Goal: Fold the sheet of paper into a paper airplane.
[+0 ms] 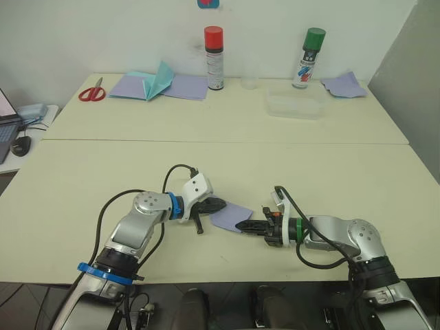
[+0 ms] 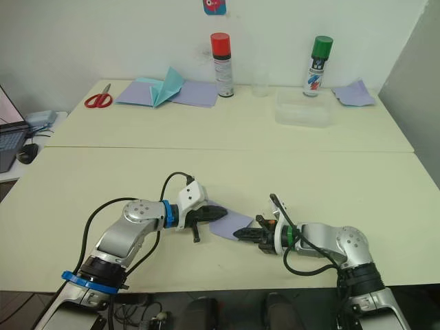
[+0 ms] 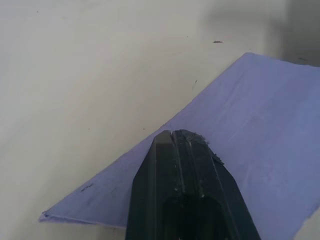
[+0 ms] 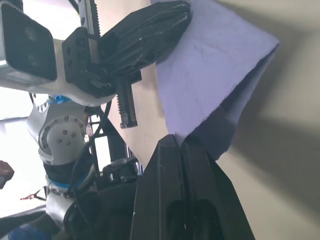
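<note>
Near the front edge of the cream surface [image 1: 103, 172], the folded lavender sheet of paper [image 1: 230, 216] lies between both hands, the left hand [image 1: 218, 205] with fingers closed together pressing on one end, the right hand [image 1: 242, 225] pinched closed on the opposite raised corner.

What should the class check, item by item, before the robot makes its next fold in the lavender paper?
1. Left gripper on the sheet of paper: ok, jaws shut, tip pressing on its left part.
2. Right gripper on the sheet: ok, jaws shut at its right corner.
3. Sheet flat on the table: not ok, the right corner is lifted and curled in the right wrist view.
4. Sheet pinched inside the right jaws: cannot tell.
5. Room around the sheet: ok, spray cans and scissors stand far back.
</note>
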Motion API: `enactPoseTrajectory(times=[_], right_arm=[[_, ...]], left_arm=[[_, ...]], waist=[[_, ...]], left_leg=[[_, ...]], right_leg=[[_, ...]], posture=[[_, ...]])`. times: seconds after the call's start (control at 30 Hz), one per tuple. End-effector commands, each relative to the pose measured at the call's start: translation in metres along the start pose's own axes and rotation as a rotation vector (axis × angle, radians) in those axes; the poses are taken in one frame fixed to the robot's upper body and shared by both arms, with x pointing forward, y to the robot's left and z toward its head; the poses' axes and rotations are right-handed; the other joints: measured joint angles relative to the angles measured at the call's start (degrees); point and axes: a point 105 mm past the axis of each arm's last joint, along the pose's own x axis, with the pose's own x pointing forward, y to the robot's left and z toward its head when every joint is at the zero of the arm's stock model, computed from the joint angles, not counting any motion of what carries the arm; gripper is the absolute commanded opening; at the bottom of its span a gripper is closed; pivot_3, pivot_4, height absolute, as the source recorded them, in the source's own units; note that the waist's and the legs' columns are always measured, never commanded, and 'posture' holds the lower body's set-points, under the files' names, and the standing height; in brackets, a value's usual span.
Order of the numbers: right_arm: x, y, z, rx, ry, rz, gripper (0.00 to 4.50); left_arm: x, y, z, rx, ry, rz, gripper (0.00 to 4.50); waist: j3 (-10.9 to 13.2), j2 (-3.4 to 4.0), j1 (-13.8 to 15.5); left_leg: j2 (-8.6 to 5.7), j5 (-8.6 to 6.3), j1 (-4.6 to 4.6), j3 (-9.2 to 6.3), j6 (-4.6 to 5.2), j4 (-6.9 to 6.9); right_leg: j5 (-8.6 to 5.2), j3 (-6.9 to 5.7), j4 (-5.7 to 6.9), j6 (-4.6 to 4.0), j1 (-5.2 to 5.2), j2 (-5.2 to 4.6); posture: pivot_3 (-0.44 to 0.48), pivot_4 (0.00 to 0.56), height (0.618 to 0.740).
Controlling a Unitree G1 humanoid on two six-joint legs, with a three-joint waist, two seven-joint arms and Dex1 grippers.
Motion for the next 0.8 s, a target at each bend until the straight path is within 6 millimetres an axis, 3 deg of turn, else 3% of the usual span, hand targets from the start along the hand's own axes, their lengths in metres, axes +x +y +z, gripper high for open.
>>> enactPoseTrajectory(times=[0.03,0.27,0.57,0.8], right_arm=[[-0.006,0.008,-0.005,-0.05,0.079,0.053,0.04],[-0.009,0.003,0.0,-0.086,0.141,0.025,0.04],[-0.011,0.0,0.003,-0.087,0.135,0.032,0.04],[-0.02,0.0,0.01,-0.135,0.144,0.009,0.04]], left_arm=[[-0.011,0.003,0.016,0.032,-0.025,-0.023,0.0],[-0.011,-0.007,0.017,0.051,-0.013,-0.084,0.0],[-0.014,0.002,0.035,0.024,-0.09,-0.048,0.0],[-0.018,0.007,0.029,0.063,-0.042,-0.058,0.0]], waist=[[0.0,0.01,0.0],[0.02,0.01,0.01],[0.03,0.0,-0.01],[0.03,0.0,0.04]], left_leg=[[0.0,0.0,-0.01,-0.01,0.0,-0.01],[-0.02,0.0,-0.09,-0.04,0.0,-0.03],[-0.03,0.0,-0.1,-0.05,0.0,0.01],[-0.05,0.0,-0.1,-0.05,0.0,0.02]], right_leg=[[0.0,-0.01,0.0,0.0,-0.01,0.01],[-0.02,-0.06,-0.01,-0.04,-0.08,0.06],[-0.01,-0.07,0.02,-0.01,-0.08,0.06],[-0.01,-0.08,0.01,-0.01,-0.07,0.06]], posture=[[0.0,0.15,0.74],[0.0,0.15,0.74],[0.0,0.15,0.74],[0.0,0.15,0.74]])
